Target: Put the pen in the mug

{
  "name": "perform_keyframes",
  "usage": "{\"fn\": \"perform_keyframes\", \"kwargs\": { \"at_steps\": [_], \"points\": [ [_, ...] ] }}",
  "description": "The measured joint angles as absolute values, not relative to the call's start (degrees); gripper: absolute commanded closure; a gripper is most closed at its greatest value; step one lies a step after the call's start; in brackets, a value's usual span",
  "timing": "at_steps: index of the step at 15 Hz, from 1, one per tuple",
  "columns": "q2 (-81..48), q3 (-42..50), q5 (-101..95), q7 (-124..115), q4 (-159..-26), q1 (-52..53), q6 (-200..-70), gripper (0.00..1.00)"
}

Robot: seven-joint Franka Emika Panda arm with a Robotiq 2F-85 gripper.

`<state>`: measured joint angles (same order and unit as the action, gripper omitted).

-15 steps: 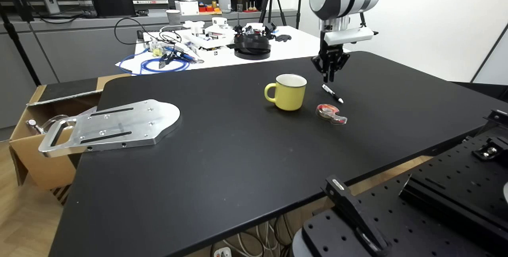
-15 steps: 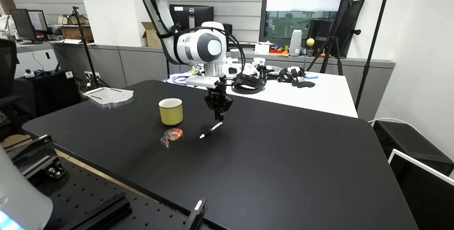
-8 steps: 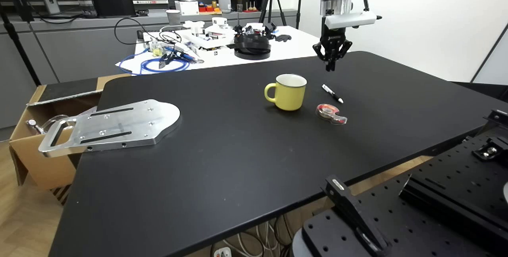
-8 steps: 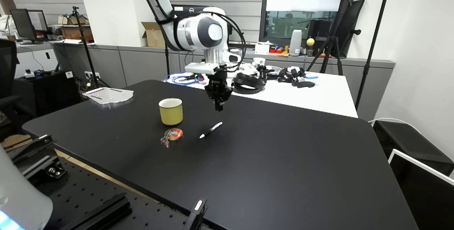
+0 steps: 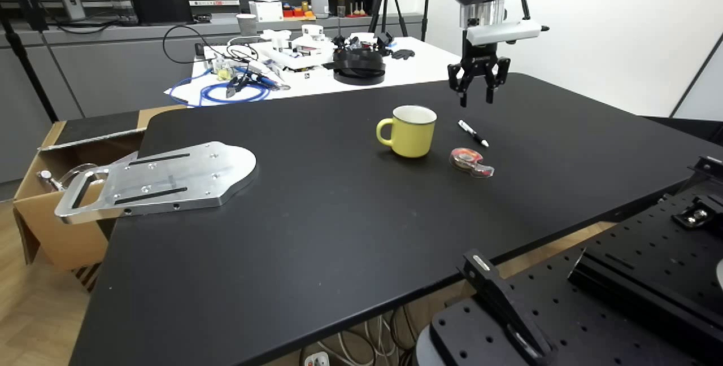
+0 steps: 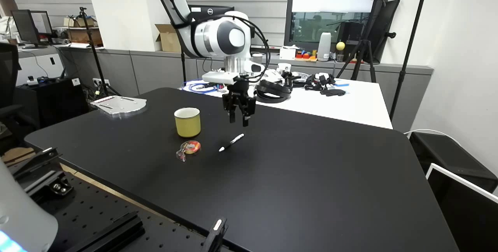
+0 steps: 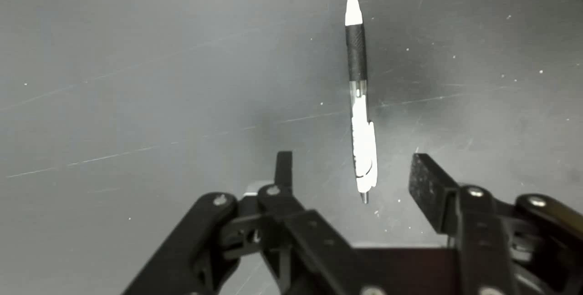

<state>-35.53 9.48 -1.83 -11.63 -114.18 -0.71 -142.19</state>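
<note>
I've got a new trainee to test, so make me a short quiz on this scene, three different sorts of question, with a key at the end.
1. True or false: the pen lies on the table, outside the mug.
2. Which shows red in an exterior view: A, the pen; B, the mug; C, the tape dispenser?
3. Does the pincer stand open or shut, and what, if anything, does it hold?

Key: 1. True. 2. C. 3. Open, holding nothing.
</note>
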Motion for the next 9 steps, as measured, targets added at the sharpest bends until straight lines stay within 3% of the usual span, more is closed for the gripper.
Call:
{"fn": "perform_keyframes", "kwargs": {
  "at_steps": [9],
  "points": [
    [-38.1,8.9,-0.9,-11.6,-116.0,-1.2,-149.4,0.00]
  ]
}}
